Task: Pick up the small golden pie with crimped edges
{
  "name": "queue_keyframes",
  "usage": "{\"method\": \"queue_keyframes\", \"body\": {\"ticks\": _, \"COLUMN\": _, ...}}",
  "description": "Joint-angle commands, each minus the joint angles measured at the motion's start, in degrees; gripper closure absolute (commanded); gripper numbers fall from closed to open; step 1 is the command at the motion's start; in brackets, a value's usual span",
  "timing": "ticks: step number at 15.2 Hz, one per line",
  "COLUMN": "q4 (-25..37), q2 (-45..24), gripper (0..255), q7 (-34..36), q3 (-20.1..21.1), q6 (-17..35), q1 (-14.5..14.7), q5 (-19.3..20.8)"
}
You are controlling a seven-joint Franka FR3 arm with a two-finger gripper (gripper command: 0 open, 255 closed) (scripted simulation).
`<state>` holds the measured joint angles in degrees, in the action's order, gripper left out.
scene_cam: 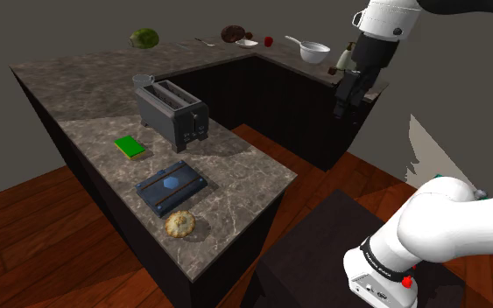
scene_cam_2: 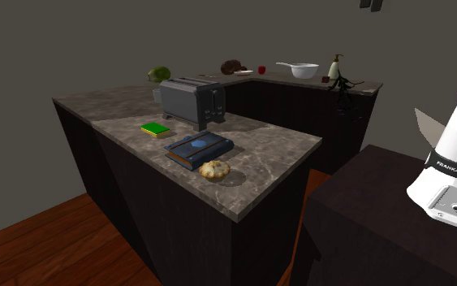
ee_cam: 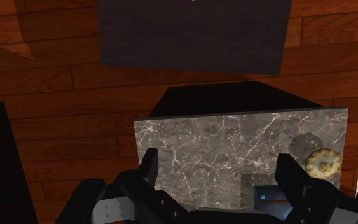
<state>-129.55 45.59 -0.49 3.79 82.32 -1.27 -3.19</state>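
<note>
Hanging high at the shoulder view's upper right, the claw [scene_cam: 341, 108] points down with its two black fingers [ee_cam: 149, 167] spread apart and nothing clasped between them. In the wrist view it [ee_cam: 219, 173] looks down from well above onto the end of the marble-patterned counter [ee_cam: 203, 140], with dark wood floor [ee_cam: 56, 83] all around that end. The small golden pie with crimped edges [ee_cam: 323, 161] lies on the counter out beyond one finger, close to a corner of the slab and well apart from the claw.

In the shoulder view the pie [scene_cam: 180, 224] sits flat near the counter's [scene_cam: 244, 166] end, just beside a dark blue book [scene_cam: 172, 185] that lies closed between it and the toaster. The second exterior view puts the pie [scene_cam_2: 215, 169] at the near corner of the book [scene_cam_2: 199, 149], not far from the counter's [scene_cam_2: 275, 146] edge.

Past the book come a green sponge [scene_cam: 130, 147] and a grey two-slot toaster [scene_cam: 174, 114], with a pale mug [scene_cam: 144, 80] behind it. Along the far run of the counter stand a green leafy vegetable [scene_cam: 144, 38], a red apple [scene_cam: 269, 40] and a white bowl with a handle [scene_cam: 313, 51]. The arm's dark box stand [scene_cam: 323, 254] sits on the floor at the shoulder view's lower right.
</note>
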Motion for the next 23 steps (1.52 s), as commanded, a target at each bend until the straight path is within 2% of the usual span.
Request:
{"method": "queue_keyframes", "body": {"ticks": 1, "q4": 0.0, "q2": 0.0, "gripper": 0, "q7": 0.0, "q3": 0.0, "q6": 0.0, "q1": 0.0, "q5": 0.0}}
{"method": "queue_keyframes", "body": {"ticks": 8, "q4": -5.49, "q2": -4.52, "gripper": 0, "q7": -0.48, "q3": 8.02, "q6": 13.93, "q1": 3.89, "q5": 1.3}}
{"method": "queue_keyframes", "body": {"ticks": 14, "q4": -8.31, "q2": -10.84, "gripper": 0, "q7": 0.43, "q3": 15.25, "q6": 25.86, "q1": 6.1, "q5": 4.21}}
{"method": "queue_keyframes", "body": {"ticks": 19, "q4": -9.23, "q2": -17.81, "gripper": 0, "q7": 2.82, "q3": 21.77, "q6": 35.37, "q1": 6.52, "q5": 8.97}}
{"method": "queue_keyframes", "body": {"ticks": 23, "q4": -8.91, "q2": -24.53, "gripper": 0, "q7": 6.51, "q3": 27.53, "q6": 42.16, "q1": 5.54, "q5": 15.36}}
